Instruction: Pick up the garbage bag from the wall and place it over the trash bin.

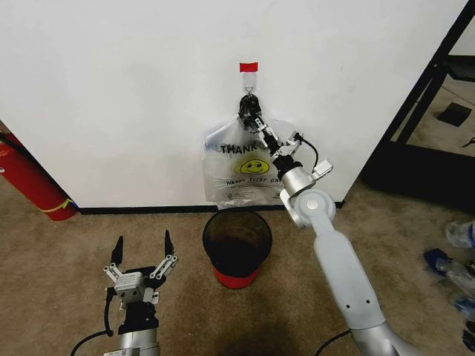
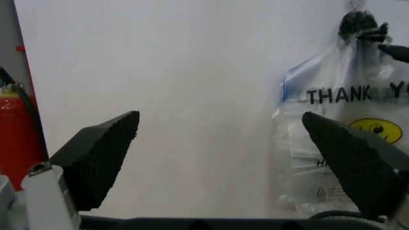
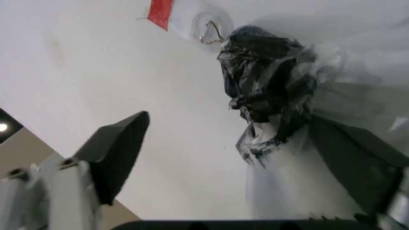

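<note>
Bag (image 1: 239, 172) hangs flat on the wall (image 1: 126, 89), centre of my head view, just under a red tape strip (image 1: 249, 67). It is thin clear plastic, crinkled, with "THANK" in black across the upper part, a yellow smiley below it and small print lower down. A blue handle edge shows at its upper left in the left wrist view. Its top is gathered into a dark twisted knot (image 3: 262, 81) that hangs from a small wire hook (image 3: 209, 32) beside the tape.

Right gripper (image 1: 254, 117) is up at that knot, arm reaching from lower right of the head view. In the right wrist view I see its fingers (image 3: 115, 148) spread wide, one on each side of the knot, clamped on nothing.

Bin (image 1: 237, 245) stands on the carpet directly below the bag, close to the baseboard; black, round, red base, mouth open upward.

Left gripper (image 1: 141, 256) sits low in the lower left of the head view, fingers apart, holding nothing, pointed at the wall.

Fire extinguisher (image 1: 30, 182) leans at the far left edge.
</note>
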`<state>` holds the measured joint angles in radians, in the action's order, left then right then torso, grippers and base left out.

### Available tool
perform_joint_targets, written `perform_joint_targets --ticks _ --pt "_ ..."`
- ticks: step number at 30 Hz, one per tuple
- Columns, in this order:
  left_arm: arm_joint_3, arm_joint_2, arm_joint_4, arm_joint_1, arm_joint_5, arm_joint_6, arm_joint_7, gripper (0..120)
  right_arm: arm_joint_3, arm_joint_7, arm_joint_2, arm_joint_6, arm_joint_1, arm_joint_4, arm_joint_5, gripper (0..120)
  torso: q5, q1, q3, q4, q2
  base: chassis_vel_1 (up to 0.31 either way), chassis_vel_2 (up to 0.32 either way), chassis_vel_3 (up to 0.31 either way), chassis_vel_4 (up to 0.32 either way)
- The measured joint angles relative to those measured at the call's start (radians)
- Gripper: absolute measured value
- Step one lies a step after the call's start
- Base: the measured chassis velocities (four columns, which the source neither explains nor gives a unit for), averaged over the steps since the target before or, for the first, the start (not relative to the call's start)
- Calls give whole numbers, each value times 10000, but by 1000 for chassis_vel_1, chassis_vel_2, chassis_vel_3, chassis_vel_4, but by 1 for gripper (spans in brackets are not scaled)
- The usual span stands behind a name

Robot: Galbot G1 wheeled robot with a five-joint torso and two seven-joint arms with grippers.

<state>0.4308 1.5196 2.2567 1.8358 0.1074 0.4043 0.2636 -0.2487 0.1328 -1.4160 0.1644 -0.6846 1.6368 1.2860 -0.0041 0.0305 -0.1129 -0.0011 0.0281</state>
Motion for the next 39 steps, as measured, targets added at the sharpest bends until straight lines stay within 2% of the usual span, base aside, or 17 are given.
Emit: perform_joint_targets --ticks 2,5,6,10,12,17,19,24,32,39 --pt "-16 -22 91 49 123 25 -11 100 77 -12 -20 6 117 -92 -52 81 1 -1 0 1 0 0 0 0 0" --pt "-47 -15 191 111 188 37 -23 100 106 -39 -74 12 231 -200 -106 75 1 -1 0 4 0 0 0 0 0" --pt "-61 18 255 160 227 62 -28 100 108 -65 -125 12 290 -310 -141 68 1 0 0 4 0 0 0 0 0" --pt "-23 25 388 284 250 124 -26 100 47 -160 -248 20 309 -392 -188 51 1 0 0 3 0 0 0 0 0" --pt "-18 22 431 296 250 129 -24 100 41 -222 -266 33 308 -371 -222 47 1 0 0 2 0 0 0 0 0" --pt "-26 63 526 366 254 151 -19 100 25 -457 -320 61 443 -440 -375 26 1 0 0 4 0 0 0 0 0" --pt "-26 67 541 385 256 155 -18 100 -1 -487 -321 61 459 -462 -367 22 1 0 0 3 0 0 0 0 0" --pt "7 71 622 429 260 171 -5 100 -128 -570 -289 64 494 -511 -273 1 2 -1 0 2 0 0 0 0 0" --pt "-15 146 663 473 307 195 8 100 -197 -584 -173 73 204 -232 -254 0 2 0 0 4 0 0 0 0 0" --pt "-61 123 697 483 329 222 20 100 -282 -588 73 100 -942 621 -517 0 2 -1 1 3 0 0 0 0 0"
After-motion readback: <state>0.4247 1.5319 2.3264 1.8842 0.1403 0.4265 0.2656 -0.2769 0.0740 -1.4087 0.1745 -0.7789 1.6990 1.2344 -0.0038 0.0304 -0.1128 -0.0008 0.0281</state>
